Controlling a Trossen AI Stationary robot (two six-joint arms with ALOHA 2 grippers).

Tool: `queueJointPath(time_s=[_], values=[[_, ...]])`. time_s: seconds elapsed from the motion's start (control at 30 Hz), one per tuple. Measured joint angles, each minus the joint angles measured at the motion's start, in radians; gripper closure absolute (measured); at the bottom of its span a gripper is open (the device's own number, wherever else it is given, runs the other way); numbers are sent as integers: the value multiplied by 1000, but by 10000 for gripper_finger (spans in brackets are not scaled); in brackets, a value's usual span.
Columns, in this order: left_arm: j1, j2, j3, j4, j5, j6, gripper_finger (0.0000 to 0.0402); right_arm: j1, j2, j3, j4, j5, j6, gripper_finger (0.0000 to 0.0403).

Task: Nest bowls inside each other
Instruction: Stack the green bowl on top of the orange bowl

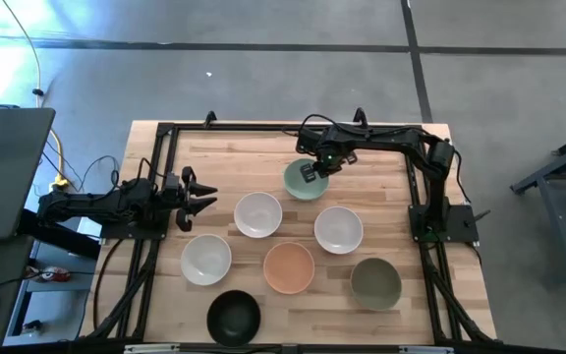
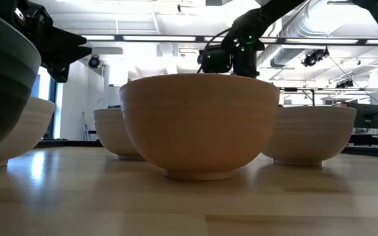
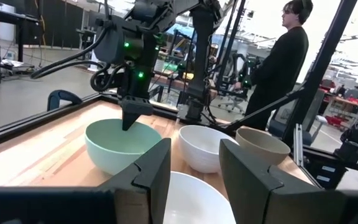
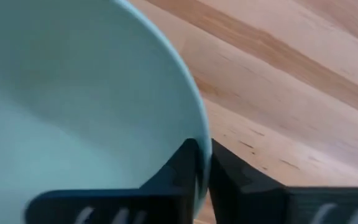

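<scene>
- The mint green bowl [image 1: 304, 181] is gripped at its rim by the right gripper [image 1: 314, 168], one finger inside and one outside the wall; the bowl is seen at the far middle of the table [image 1: 411, 147]
- The left gripper [image 1: 200, 196] is held with its fingers spread, empty, at the left side, just left of a white bowl [image 1: 257, 214]
- Two more white bowls [image 1: 206, 259] [image 1: 338, 229], a peach-orange bowl [image 1: 289, 267], an olive-grey bowl [image 1: 375, 282] and a black bowl [image 1: 233, 317] are set apart, unnested
- A person [image 3: 277, 62] is seen beyond the table
</scene>
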Motion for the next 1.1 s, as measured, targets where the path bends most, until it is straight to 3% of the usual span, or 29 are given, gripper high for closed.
queueJointPath(time_s=[0.27,0.63,1.1], values=[[0,0,0,-7,-17,0,274,0,-2,0,24,-17,-17,400],[0,0,0,-7,-21,0,274,0,-1,13,2,-119,-39,402],[0,0,0,-19,-21,0,274,-1,0,263,-187,-101,-119,403]])
